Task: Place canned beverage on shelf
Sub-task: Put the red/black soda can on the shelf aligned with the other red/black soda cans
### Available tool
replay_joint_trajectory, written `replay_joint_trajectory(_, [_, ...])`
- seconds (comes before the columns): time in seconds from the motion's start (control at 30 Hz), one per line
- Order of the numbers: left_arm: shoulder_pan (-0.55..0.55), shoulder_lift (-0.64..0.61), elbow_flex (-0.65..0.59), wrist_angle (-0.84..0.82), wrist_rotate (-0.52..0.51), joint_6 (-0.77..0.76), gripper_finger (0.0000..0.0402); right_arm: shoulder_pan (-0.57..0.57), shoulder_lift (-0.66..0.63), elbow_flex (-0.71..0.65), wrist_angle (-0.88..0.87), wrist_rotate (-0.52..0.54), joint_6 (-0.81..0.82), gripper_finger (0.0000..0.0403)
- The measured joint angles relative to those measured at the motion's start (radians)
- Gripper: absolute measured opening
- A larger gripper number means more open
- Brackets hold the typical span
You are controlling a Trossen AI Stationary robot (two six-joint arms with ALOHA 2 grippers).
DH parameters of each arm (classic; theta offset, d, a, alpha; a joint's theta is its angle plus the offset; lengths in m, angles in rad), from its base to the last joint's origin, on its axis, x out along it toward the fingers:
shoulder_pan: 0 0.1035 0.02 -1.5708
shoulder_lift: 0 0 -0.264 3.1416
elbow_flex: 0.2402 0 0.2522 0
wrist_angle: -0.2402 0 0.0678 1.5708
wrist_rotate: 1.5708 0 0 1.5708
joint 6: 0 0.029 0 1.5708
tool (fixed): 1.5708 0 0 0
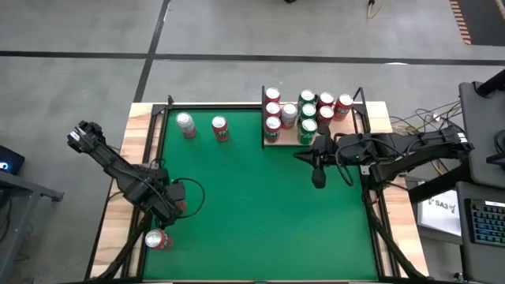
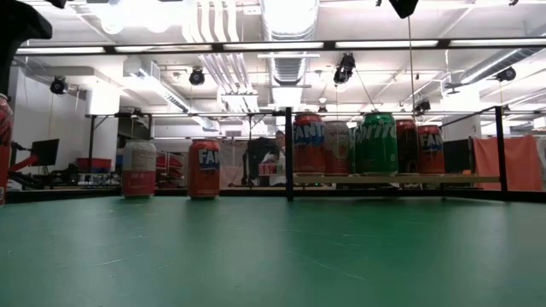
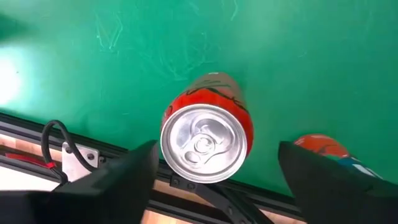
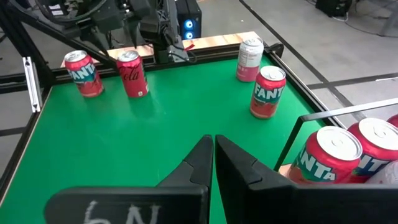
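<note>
i see the red can (image 3: 206,127) standing up, top to the sky. my left gripper (image 3: 214,171) is spread around it, not touching; right gripper (image 4: 213,163) pressed shut.

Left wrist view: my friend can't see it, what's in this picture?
A red aluminium drink can stands upright on the green felt tabletop, seen from above between the left end effector's open dark fingers. A second red can peeks from behind one finger.

In the low view a red can (image 2: 4,149) is cut off by the edge, and in the left wrist view a second can (image 3: 323,149) sits partly hidden behind a dark finger (image 3: 329,186).
</note>
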Motion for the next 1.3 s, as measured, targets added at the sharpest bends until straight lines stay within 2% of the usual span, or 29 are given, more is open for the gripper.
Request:
replay_joint_trajectory(0.13, [0.000, 0.000, -0.024, -0.003, -0.001, -0.003, 0.0351, 0.000, 0.001, 0.000, 0.000, 0.000, -0.007, 0.0009])
replay_joint_trajectory(0.27, [0.000, 0.001, -0.048, -0.001, -0.001, -0.018, 0.0361, 0.000, 0.001, 0.000, -0.001, 0.000, -0.011, 0.0009])
replay_joint_trajectory(0.83, [0.000, 0.002, -0.117, 0.072, -0.018, -0.060, 0.0362, 0.000, 0.001, 0.000, -0.023, 0.000, -0.010, 0.0009])
replay_joint_trajectory(1.13, [0.000, 0.002, -0.173, 0.176, -0.018, -0.074, 0.0361, 0.000, 0.001, 0.000, -0.023, 0.000, -0.017, 0.0009])
replay_joint_trajectory(1.3, [0.000, 0.002, -0.178, 0.182, -0.018, -0.074, 0.0336, 0.000, 0.001, 0.000, -0.023, 0.000, -0.019, 0.0009])
